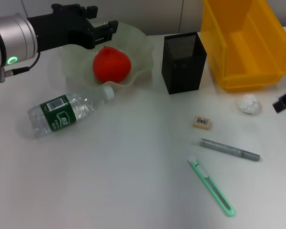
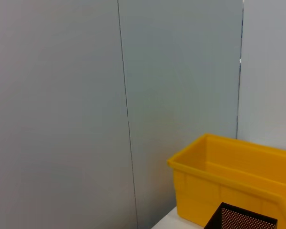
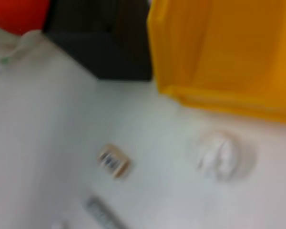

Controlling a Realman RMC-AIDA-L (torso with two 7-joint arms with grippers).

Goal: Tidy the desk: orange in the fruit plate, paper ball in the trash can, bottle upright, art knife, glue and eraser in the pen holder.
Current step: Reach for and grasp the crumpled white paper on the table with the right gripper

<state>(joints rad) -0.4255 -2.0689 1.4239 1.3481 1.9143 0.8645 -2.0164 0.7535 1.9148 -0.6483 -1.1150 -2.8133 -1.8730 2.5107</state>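
The orange [image 1: 112, 64] rests in the pale wavy fruit plate [image 1: 138, 47]. My left gripper [image 1: 106, 17] hovers open just above and behind it, holding nothing. A clear bottle [image 1: 66, 112] with a green label lies on its side in front of the plate. The black mesh pen holder [image 1: 183, 62] stands beside the yellow trash can [image 1: 245, 43]. The white paper ball [image 1: 249, 103] sits before the can, close to my right gripper [image 1: 285, 100] at the right edge. Eraser [image 1: 202, 122], grey glue stick [image 1: 230, 150] and green art knife [image 1: 211, 186] lie on the desk.
The left wrist view shows a grey wall, the trash can [image 2: 229, 186] and the pen holder's rim [image 2: 238, 220]. The right wrist view shows the paper ball [image 3: 221, 155], the eraser [image 3: 113, 161], the trash can [image 3: 219, 52] and the pen holder [image 3: 105, 43].
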